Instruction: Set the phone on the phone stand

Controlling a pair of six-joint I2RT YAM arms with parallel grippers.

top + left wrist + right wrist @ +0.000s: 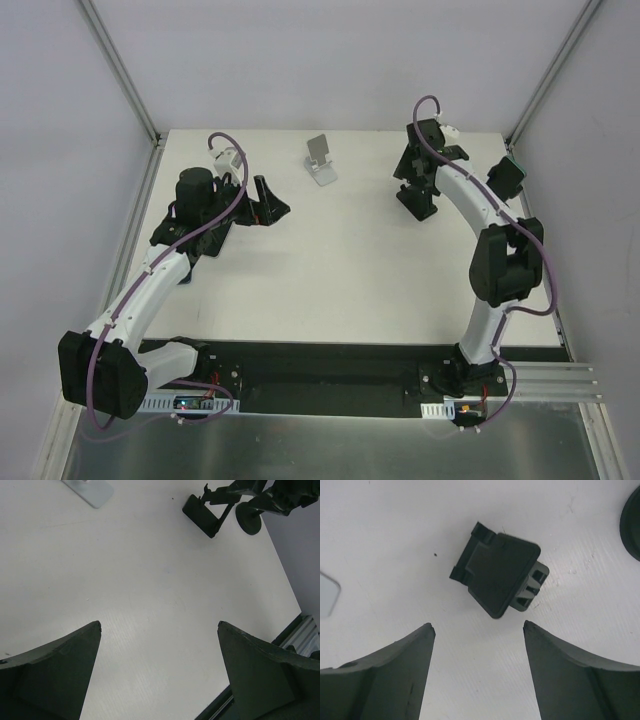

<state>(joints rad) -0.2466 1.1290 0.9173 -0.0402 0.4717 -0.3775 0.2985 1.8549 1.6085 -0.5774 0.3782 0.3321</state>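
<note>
- White, matt tabletop (330, 270) forms the floor of a booth with plain grey walls (300, 60) and aluminium corner posts (120, 70). A black base strip (330, 372) runs along its near edge.
- Phone stand (320, 160), pale with a tilted back plate, sits near the far edge, between the two arms and apart from both.
- Black flat-topped holder, seemingly for a phone (496, 575), lies on the tabletop at the far right, well apart from the stand; the detail is too coarse to be sure.
- Right jaws are spread wide and empty, hovering over that holder without touching it.
- Left jaws are likewise released at the far left, with only bare tabletop between them.
- Dark slab (505, 177) stands by the right edge, and a round black foot (248, 522) rests near the holder.
</note>
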